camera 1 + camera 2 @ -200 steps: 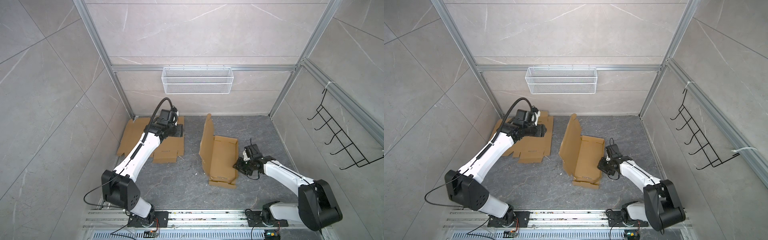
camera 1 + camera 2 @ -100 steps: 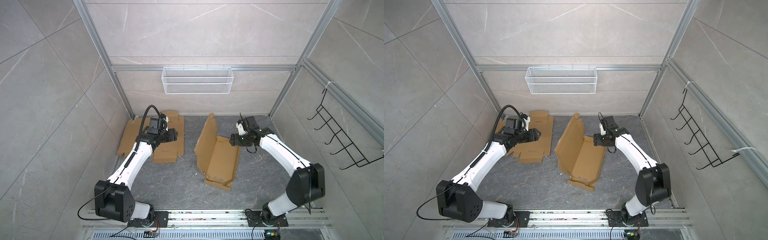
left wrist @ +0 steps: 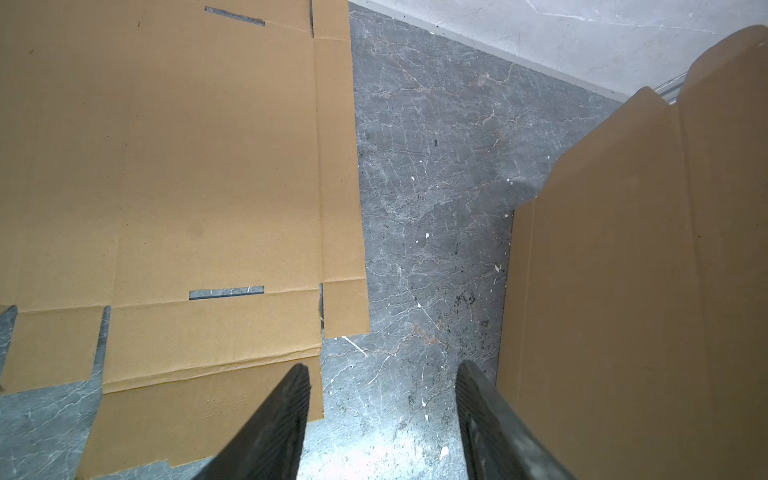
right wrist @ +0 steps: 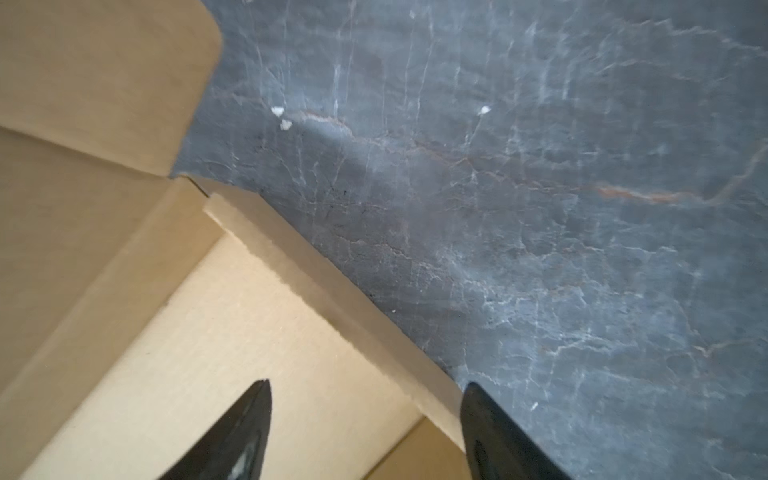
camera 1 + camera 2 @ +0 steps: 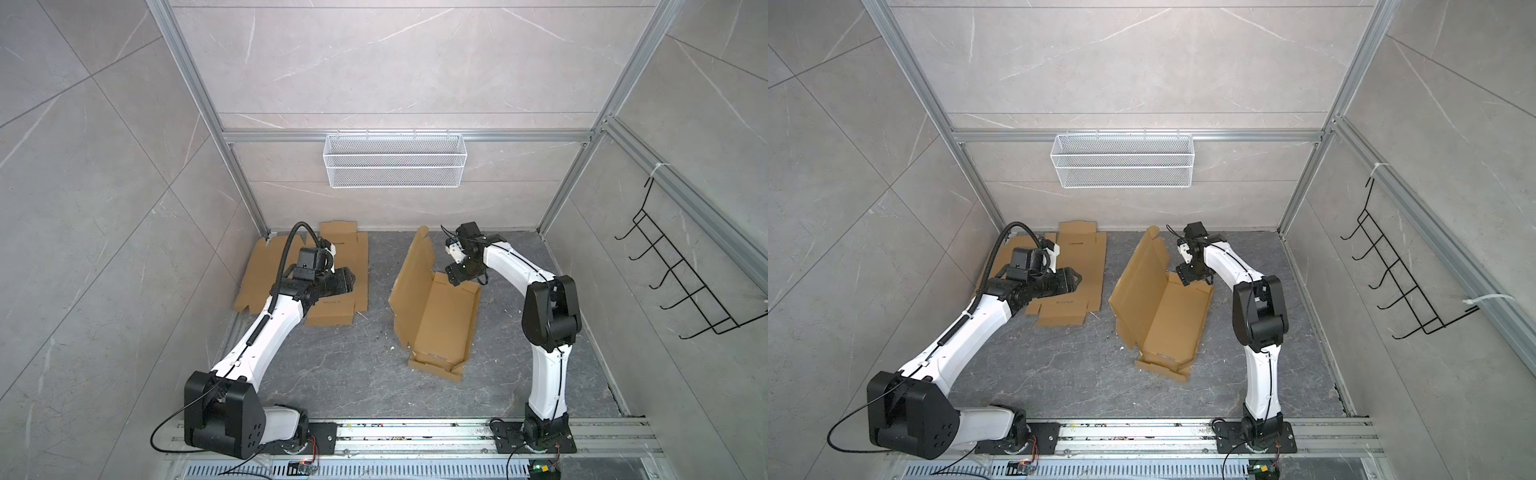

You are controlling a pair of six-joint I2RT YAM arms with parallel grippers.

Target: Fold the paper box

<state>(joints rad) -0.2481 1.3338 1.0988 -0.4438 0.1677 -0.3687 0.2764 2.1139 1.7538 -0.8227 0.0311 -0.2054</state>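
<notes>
The paper box point(image 5: 442, 324) point(image 5: 1169, 322) lies half-folded mid-floor, brown cardboard with a tall panel point(image 5: 417, 270) standing along its left side. My right gripper point(image 5: 453, 279) point(image 5: 1183, 277) hangs open at the box's far end. In the right wrist view its jaws point(image 4: 366, 385) straddle the low end wall point(image 4: 332, 299), one finger over the box floor, the other outside it. My left gripper point(image 5: 351, 276) point(image 5: 1077, 279) is open and empty above the edge of the flat cardboard blanks point(image 5: 345, 266). In the left wrist view it point(image 3: 384, 368) points at bare floor, with the box's panel point(image 3: 644, 270) beside it.
Flat cardboard blanks point(image 5: 1075, 266) point(image 3: 187, 166) cover the far-left floor. A white wire basket point(image 5: 395, 160) hangs on the back wall and a black hook rack point(image 5: 681, 282) on the right wall. Metal rails point(image 5: 415, 432) run along the front edge.
My right arm swung from the box's near right side to its far end and its jaws opened wider. The box turned slightly. My left arm drew back, nearer and a little to the left.
</notes>
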